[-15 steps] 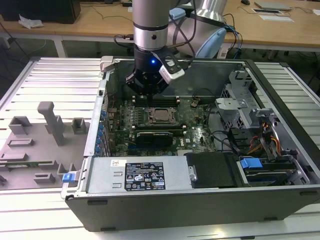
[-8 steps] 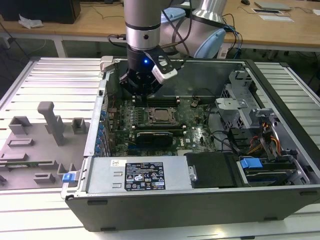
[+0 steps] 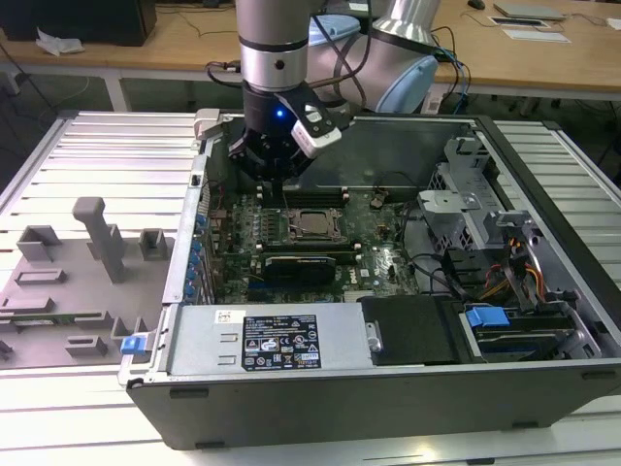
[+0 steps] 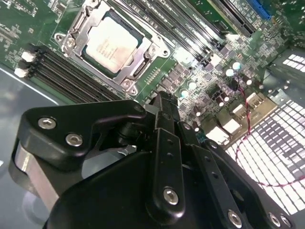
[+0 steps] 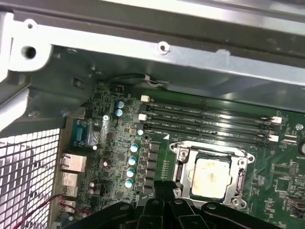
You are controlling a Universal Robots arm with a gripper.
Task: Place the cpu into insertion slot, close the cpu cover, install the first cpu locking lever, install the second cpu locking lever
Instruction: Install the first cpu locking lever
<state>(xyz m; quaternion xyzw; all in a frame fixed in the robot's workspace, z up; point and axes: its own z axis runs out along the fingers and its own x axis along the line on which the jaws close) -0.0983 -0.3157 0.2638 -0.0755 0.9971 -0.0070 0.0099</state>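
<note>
Okay, I've got the arm down inside the open computer case (image 3: 388, 393), which sits on the slatted tabletop (image 3: 92, 146). In the exterior view the gripper (image 3: 276, 178) hangs over the green circuit board (image 3: 383, 260), just on the far side of the socket.

The gripper (image 4: 163, 102) looks clenched to me: in both wrist views the fingertips sit pressed together with nothing between them. It carries nothing.

Now the cpu (image 4: 110, 44): it's seated flat in the insertion slot (image 4: 127, 85), silver top facing up. In the first wrist view the cpu (image 5: 208, 177) sits square inside the metal surround, right beside the gripper (image 5: 164, 187) but not touching it.

The cpu cover (image 4: 89, 24) lies down over the chip, its frame running round all four edges with the metal top showing through the window. I can't make out the locking levers well enough to say whether they're hooked; the socket edges are too cluttered from these angles.

The long memory slots (image 5: 209, 119) run alongside the socket, toward the case wall. In the second wrist view a thin red wire (image 4: 248, 119) trails across the board near the rear grille (image 4: 276, 143). Off on the exterior view's left, a grey fixture (image 3: 97, 233) stands on the tabletop, well apart from the case.
</note>
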